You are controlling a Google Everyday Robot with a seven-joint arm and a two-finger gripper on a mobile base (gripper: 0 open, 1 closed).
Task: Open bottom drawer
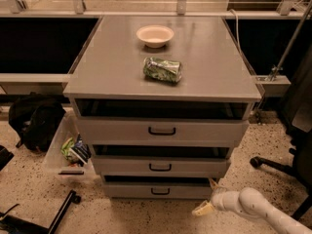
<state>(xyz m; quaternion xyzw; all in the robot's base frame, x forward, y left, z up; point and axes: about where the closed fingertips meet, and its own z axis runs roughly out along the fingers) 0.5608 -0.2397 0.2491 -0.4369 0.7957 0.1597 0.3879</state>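
The cabinet (204, 77) is pretty big and the arm (263, 211) is coming in low from the right, down by the floor, so it looks a bit awkward to me. The bottom drawer (131, 190) sits right at floor level under the other two and looks shut. The gripper (204, 197) hangs just off its right corner with its two fingers spread and nothing between them. The handle (160, 191) is a tiny black bar in the middle of the front, well left of the gripper. My guess at the main risks: it slides in at that angle and bumps the drawer's corner, clips the floor, or rides up and hooks the middle drawer (195, 167) instead. A grab that's half on a bar that small would probably slip off on the pull.
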